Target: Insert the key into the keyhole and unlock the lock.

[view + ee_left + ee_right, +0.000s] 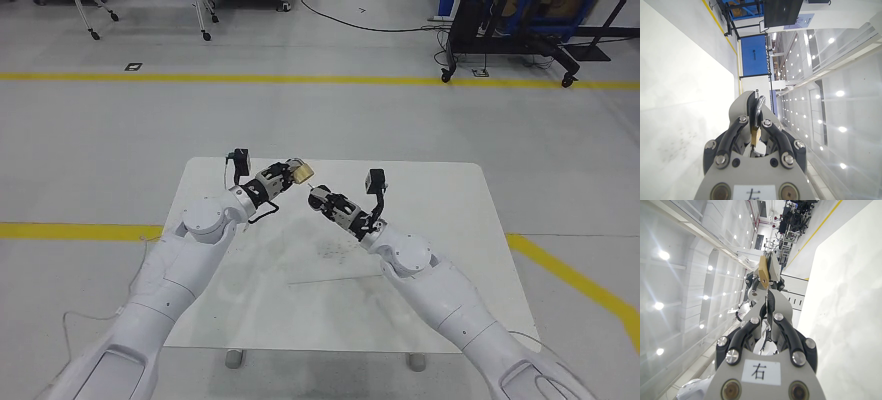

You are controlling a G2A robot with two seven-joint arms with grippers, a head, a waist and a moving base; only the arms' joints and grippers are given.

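Observation:
A small brass padlock (302, 172) is held in the air above the far middle of the white table (440, 300), with my left gripper (285, 176) shut on its steel shackle (760, 106). The brass body (755, 136) points toward my right gripper. My right gripper (322, 196) is shut on a silver key (768, 303), whose tip sits just below the keyhole (764, 280) on the lock's end face (763, 271). I cannot tell whether the tip touches the lock. Both grippers face each other, a short gap apart.
The table's far edge (330, 162) lies just beyond the two grippers. Faint dark smudges (335, 250) mark the tabletop's middle. Yellow floor lines (300, 78) and wheeled frames (510, 45) lie well beyond the table.

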